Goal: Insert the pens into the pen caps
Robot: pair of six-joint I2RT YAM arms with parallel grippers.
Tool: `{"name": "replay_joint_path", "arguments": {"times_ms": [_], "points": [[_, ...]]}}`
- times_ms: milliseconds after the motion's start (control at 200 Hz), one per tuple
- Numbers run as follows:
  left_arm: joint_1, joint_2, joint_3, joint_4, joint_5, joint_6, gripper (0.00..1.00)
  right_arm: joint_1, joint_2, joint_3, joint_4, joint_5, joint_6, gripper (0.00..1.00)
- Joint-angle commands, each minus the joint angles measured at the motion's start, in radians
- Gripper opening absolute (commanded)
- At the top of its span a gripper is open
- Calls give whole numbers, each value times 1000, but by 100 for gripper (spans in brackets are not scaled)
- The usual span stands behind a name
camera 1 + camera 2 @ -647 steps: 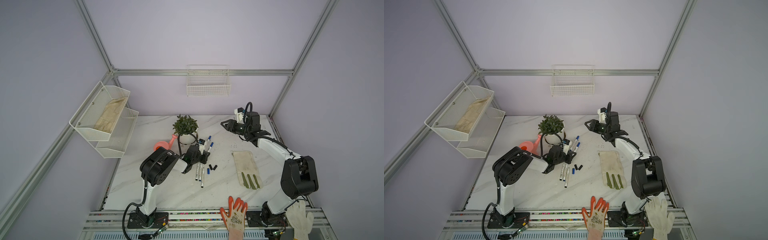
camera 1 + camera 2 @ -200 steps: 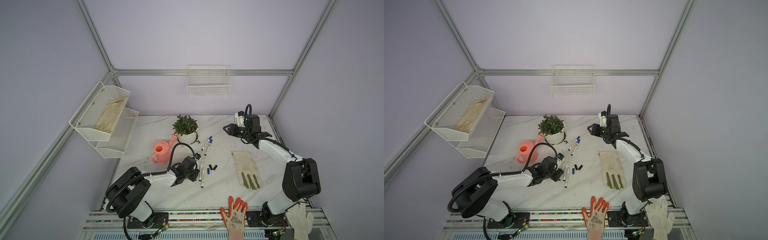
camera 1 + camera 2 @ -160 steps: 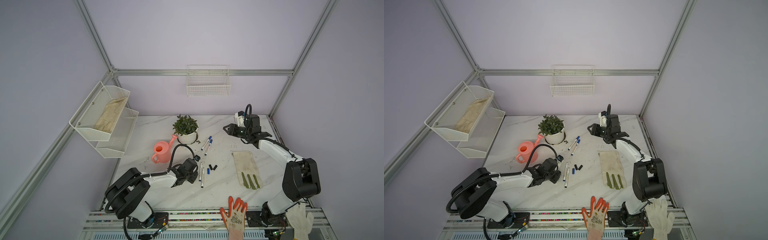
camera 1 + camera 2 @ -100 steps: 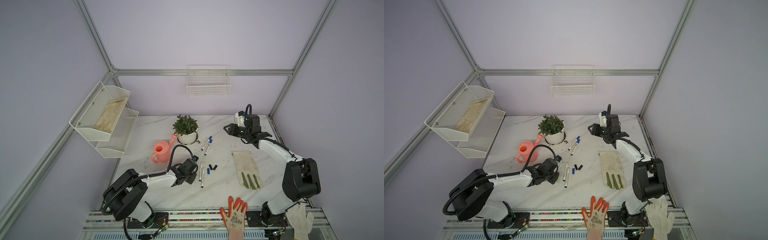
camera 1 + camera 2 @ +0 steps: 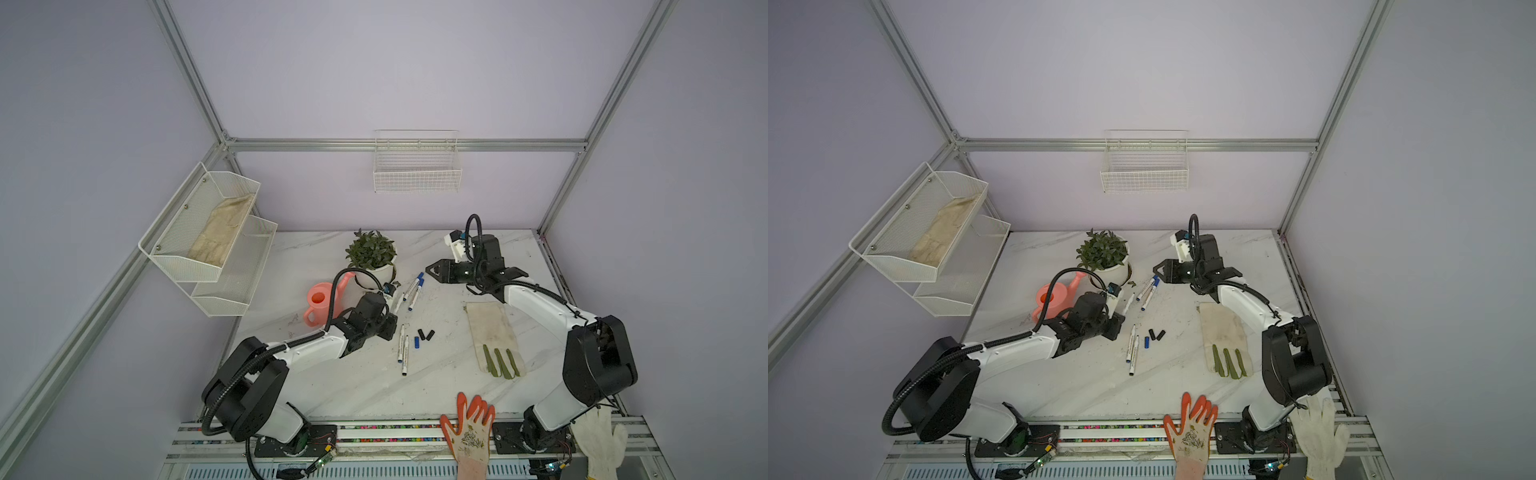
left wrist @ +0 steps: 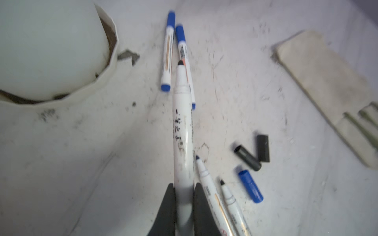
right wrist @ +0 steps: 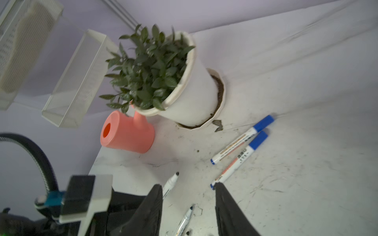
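Note:
My left gripper [image 6: 183,186] is shut on an uncapped white pen [image 6: 182,132] with a black tip, and the pen points away from the gripper toward the two blue-capped pens. In both top views this gripper [image 5: 390,319] [image 5: 1119,319] sits low over the table's middle. Two uncapped pens [image 5: 402,347] [image 6: 214,196] lie just beside it. A blue cap [image 6: 250,187] [image 5: 417,342] and two black caps [image 6: 247,157] [image 5: 426,334] lie next to them. Two blue-capped pens [image 5: 415,284] [image 7: 243,141] lie farther back. My right gripper [image 7: 188,185] [image 5: 430,272] hovers open and empty near them.
A potted plant [image 5: 372,257] and a pink watering can [image 5: 322,301] stand behind the left arm. A beige glove [image 5: 492,332] lies right of the caps. An orange glove [image 5: 469,419] and a white glove [image 5: 598,432] hang at the front edge. A wire shelf [image 5: 208,237] is on the left wall.
My left gripper has shut on the uncapped black-tipped pen. The left arm had earlier pulled back from the capped pens. The right arm has moved closer to the capped pens.

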Motion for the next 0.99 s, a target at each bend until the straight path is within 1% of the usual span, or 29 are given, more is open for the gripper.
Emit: {"name": "replay_joint_path", "arguments": {"times_ms": [0, 125, 310, 375, 510, 525, 555, 615, 700, 760, 810, 860, 890, 930, 990], "points": [[24, -68, 26, 221, 78, -34, 0, 57, 26, 28, -38, -102, -82, 45], [24, -64, 36, 289, 100, -31, 0, 80, 43, 34, 17, -134, -54, 46], [25, -40, 47, 346, 173, -26, 0, 83, 72, 59, 52, -142, -28, 46], [24, -40, 44, 360, 203, -27, 0, 82, 83, 66, 60, -141, -20, 46], [24, -40, 40, 362, 229, -41, 0, 82, 101, 78, 80, -143, -4, 45], [24, -11, 39, 363, 232, -41, 0, 83, 103, 81, 85, -143, -2, 44], [24, -4, 39, 367, 236, -43, 0, 83, 108, 80, 96, -143, 7, 43], [24, -1, 36, 371, 242, -45, 0, 83, 116, 84, 108, -151, 21, 37], [24, 3, 35, 387, 241, -50, 0, 83, 124, 84, 118, -168, 32, 15], [25, 10, 35, 399, 235, -52, 0, 83, 121, 73, 141, -183, 49, 6], [29, 19, 35, 415, 230, -66, 15, 81, 117, 66, 144, -191, 47, 3], [32, 32, 37, 433, 234, -80, 35, 82, 110, 60, 144, -201, 46, 2], [37, 42, 42, 444, 239, -91, 44, 81, 106, 57, 144, -207, 47, 1], [40, 55, 51, 452, 248, -98, 50, 82, 102, 53, 144, -211, 46, 0], [44, 79, 69, 452, 256, -101, 52, 81, 94, 47, 144, -211, 46, 0]]}}
